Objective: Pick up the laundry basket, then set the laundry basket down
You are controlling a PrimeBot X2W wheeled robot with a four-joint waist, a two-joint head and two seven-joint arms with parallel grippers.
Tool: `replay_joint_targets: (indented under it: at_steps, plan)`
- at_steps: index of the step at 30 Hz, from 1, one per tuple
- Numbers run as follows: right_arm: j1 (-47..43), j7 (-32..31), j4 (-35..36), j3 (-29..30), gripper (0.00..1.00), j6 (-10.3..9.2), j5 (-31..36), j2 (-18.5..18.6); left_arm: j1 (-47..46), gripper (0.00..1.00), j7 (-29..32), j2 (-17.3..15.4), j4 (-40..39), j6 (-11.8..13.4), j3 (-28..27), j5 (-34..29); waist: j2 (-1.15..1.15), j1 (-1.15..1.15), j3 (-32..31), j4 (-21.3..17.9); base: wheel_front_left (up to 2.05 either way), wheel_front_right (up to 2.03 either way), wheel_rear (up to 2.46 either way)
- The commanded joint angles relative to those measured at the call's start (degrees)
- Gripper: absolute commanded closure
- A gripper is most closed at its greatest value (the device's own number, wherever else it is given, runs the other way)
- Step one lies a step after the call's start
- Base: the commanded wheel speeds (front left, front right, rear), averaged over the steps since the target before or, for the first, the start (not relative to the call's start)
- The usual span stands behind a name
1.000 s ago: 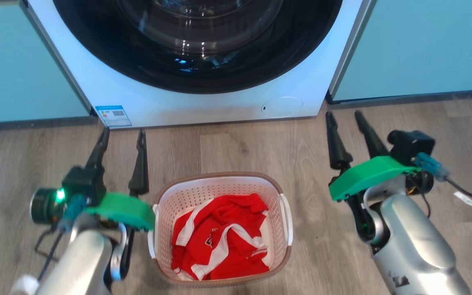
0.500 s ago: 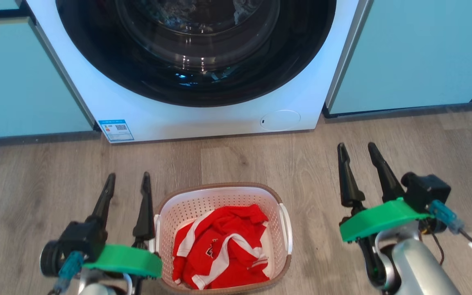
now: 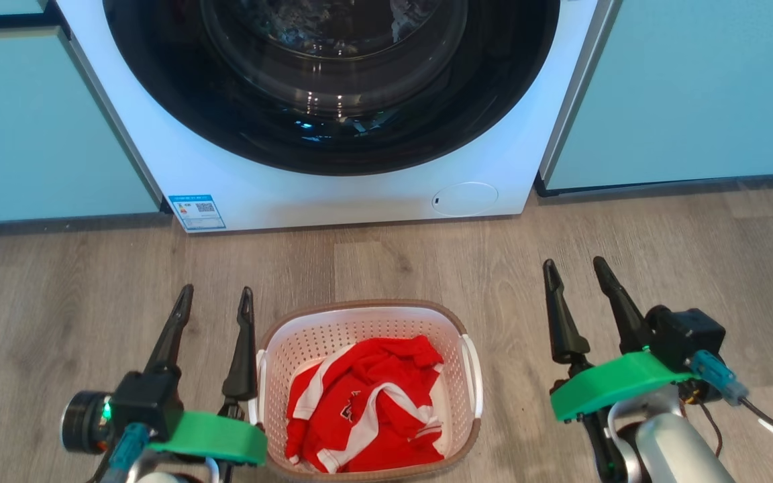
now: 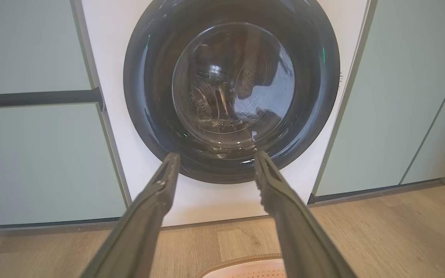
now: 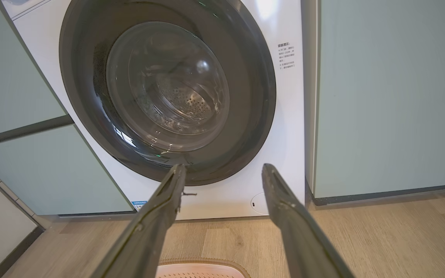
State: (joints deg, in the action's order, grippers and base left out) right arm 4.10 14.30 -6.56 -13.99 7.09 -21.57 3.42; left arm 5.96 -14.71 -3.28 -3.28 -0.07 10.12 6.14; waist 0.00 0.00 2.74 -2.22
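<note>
When looking down from the head, can see the laundry basket [image 3: 359, 327] on the floor [image 3: 393, 261], just to the right of the left gripper [image 3: 217, 291] and well to the left of the right gripper [image 3: 574, 262], with red clothes [image 3: 366, 402] inside. Along the fingers [image 4: 145, 216] from each wrist, can see a bit of its brown rim below the tips and the round door [image 4: 230, 88] of the washer [image 4: 207, 204] ahead. Wide open on both sides, holding nothing. Since a second ago, pulled back from the washer, with the basket in the same spot.
</note>
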Motion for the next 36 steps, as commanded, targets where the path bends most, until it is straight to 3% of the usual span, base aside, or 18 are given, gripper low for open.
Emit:
replay_joint_targets:
  at_steps: [1, 36]
  plan:
    - [1.6, 0.7, 2.1, -0.7, 0.0, 0.4, 0.7, -0.5, -2.3, 0.0, -0.3, 0.3, -2.6, -0.4, -2.6, -0.5, 0.0, 0.0, 0.1, -0.1, 0.0, 0.0, 0.0]
    - [2.2, 0.7, 2.0, 0.5, 0.0, 0.4, 1.4, -0.5, -2.9, 0.0, -0.3, 0.4, 0.1, -0.7, -2.4, 1.7, 0.0, 0.0, 1.1, -0.7, 0.0, 0.0, 0.0]
